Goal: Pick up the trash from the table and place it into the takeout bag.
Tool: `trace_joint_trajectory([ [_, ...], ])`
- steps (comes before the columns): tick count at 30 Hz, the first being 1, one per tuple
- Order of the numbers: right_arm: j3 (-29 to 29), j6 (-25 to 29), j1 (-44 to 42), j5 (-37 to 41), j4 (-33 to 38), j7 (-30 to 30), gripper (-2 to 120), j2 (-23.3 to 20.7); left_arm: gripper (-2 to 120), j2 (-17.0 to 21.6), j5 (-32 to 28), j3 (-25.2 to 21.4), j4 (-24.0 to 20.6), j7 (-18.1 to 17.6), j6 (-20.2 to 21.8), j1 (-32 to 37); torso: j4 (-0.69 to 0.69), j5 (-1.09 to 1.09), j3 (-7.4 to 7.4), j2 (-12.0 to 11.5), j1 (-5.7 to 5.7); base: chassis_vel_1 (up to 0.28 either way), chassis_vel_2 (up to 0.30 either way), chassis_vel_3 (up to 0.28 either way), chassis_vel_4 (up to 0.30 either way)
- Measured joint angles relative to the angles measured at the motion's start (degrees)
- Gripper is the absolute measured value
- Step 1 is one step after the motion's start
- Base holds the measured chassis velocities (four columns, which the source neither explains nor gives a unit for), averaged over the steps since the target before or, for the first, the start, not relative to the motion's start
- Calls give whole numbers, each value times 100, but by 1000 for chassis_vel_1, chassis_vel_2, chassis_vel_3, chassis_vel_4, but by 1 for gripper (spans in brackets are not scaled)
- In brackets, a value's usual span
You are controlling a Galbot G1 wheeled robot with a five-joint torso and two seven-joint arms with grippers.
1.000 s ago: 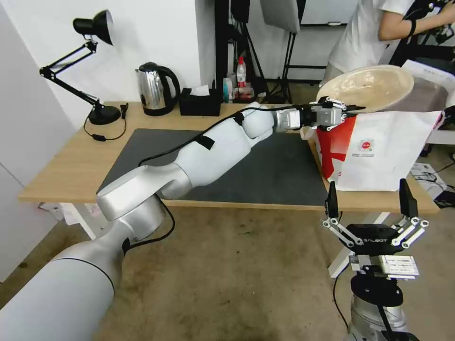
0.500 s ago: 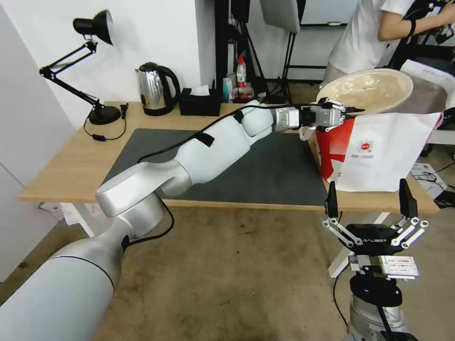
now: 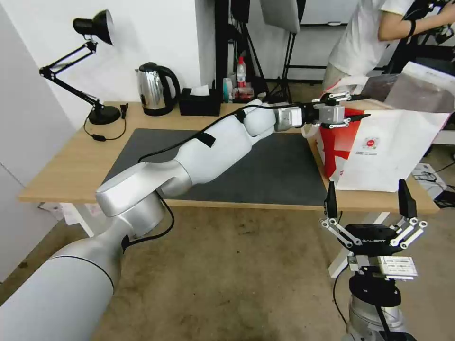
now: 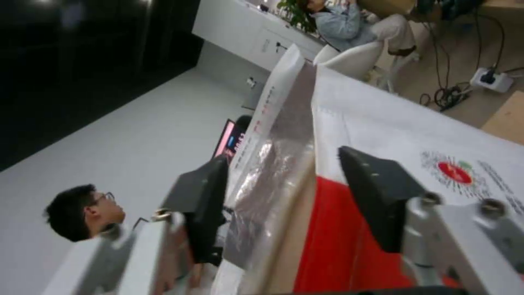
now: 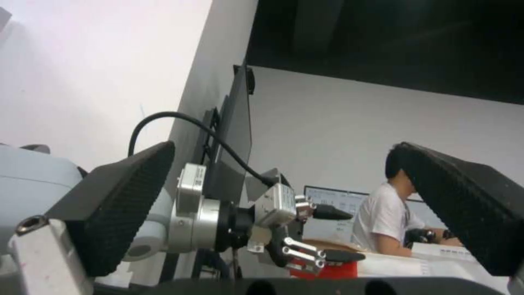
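White walls, scuffed tan floor (image 3: 227, 274), a black desk lamp (image 3: 90, 28) by the wall, dark stands (image 3: 246, 42) cluttered behind.

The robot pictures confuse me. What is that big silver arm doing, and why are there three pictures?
It is a robot with two arms, and each picture comes from a different camera on it. The head view looks down from its head. The left gripper is open beside the top of the takeout bag, which stands on the table. The left wrist view looks from that arm's wrist: its fingers spread on either side of the bag's edge, holding nothing. The right gripper waits low in front of the table, open too. The right wrist view looks between its fingers. A kettle, a lamp and a tissue box also stand on the table.
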Motion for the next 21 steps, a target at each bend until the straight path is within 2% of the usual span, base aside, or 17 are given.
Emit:
trace_joint_trajectory([
  [1,0,0,0,0,0,0,100,0,57,0,0,0,0,0,0,0,0,0,0,0,0,0,0,0,0],
  [2,-4,-3,5,0,-1,0,100,5,62,0,-2,0,-2,16,-20,-12,0,0,0,0,0,0,0,0,0],
  [5,-11,-8,11,-1,-4,-2,100,22,76,2,-257,5,-28,362,-81,-80,0,0,0,0,0,0,0,0,0],
  [6,-11,-8,11,-1,-4,-2,100,22,76,2,-257,5,-28,362,-81,-80,0,0,0,0,0,0,0,0,0],
  [10,-10,-11,11,-1,-4,-4,100,25,95,3,-771,106,-181,590,-91,-119,0,0,0,0,0,0,0,0,0],
  [16,-6,-19,10,-1,0,-7,100,21,100,4,-1091,74,-402,643,-159,-120,-1,0,0,0,0,0,0,0,0],
  [21,-32,-30,12,-10,1,-27,100,19,100,13,-1140,-173,-597,419,-217,-95,0,0,0,0,0,0,0,0,0],
])
